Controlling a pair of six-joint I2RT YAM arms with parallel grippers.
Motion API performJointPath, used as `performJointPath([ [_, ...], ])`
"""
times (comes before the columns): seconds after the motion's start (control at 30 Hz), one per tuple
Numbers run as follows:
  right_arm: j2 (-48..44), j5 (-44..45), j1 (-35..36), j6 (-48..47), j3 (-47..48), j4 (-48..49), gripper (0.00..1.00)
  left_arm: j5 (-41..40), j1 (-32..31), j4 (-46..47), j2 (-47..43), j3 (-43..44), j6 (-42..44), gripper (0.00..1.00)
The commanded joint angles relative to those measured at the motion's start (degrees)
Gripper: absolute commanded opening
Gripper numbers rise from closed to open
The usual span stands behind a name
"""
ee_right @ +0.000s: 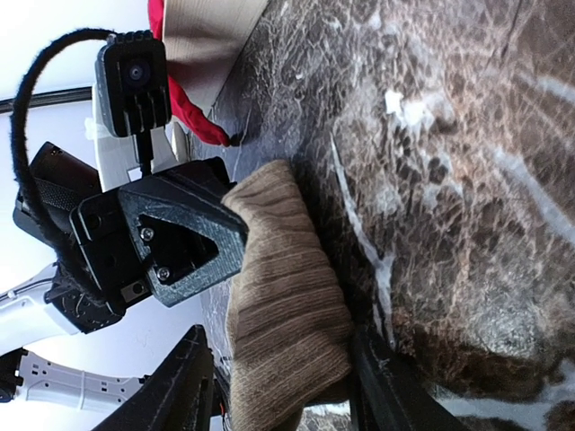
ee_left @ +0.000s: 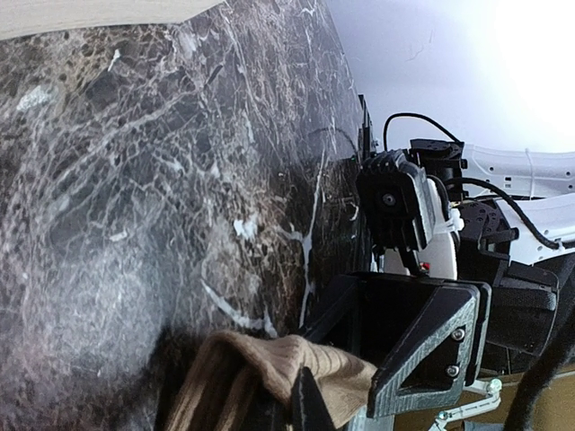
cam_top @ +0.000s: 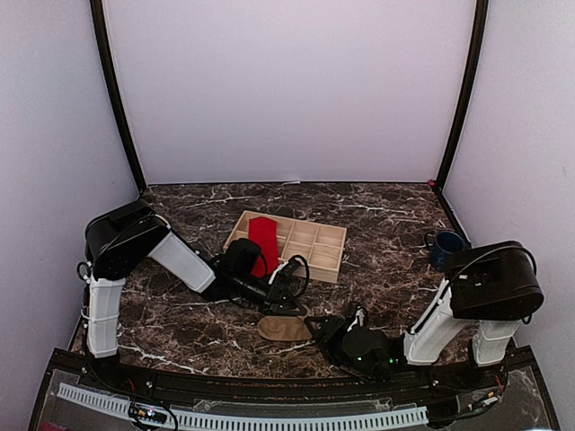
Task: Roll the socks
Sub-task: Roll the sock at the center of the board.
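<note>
Overhead view: soft, even light. White walls [cam_top: 287,90] read bright, the dark marble tabletop [cam_top: 386,215] dim, shadows faint under the arms. Left wrist view: blown out white at 2 o'clock, marble blurred toward 9 o'clock. Right wrist view: overexposed at 10 o'clock, tan sock [ee_right: 287,296] sharp, marble smeared toward 3 o'clock.

A divided tray [cam_top: 328,244] sits mid-worktop [cam_top: 377,206], with one sock [cam_top: 263,242] lying in its left part and a mug [cam_top: 446,248] well off to its right. The other sock [cam_top: 283,329] lies on the worktop in front of the tray, with the left tool [cam_top: 289,307] just behind it and the right tool [cam_top: 321,327] at its right end.
</note>
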Motion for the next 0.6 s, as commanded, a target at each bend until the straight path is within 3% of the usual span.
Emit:
performJointPath([
  [0.0, 2.82, -2.51, -0.45, 0.84, 0.25, -1.48, 0.47, 0.48, 0.16, -1.45, 3.44, -2.54, -0.02, 0.00],
  [0.3, 2.62, -2.74, -0.63, 0.02, 2.27, -5.18, 0.30, 1.10, 0.57, -1.08, 3.62, -3.13, -0.28, 0.00],
  [0.57, -5.66, -3.34, -1.96, -8.54, 11.26, -36.05, 0.02, -0.35, 1.30, -5.37, 1.06, -3.07, 0.24, 0.00],
])
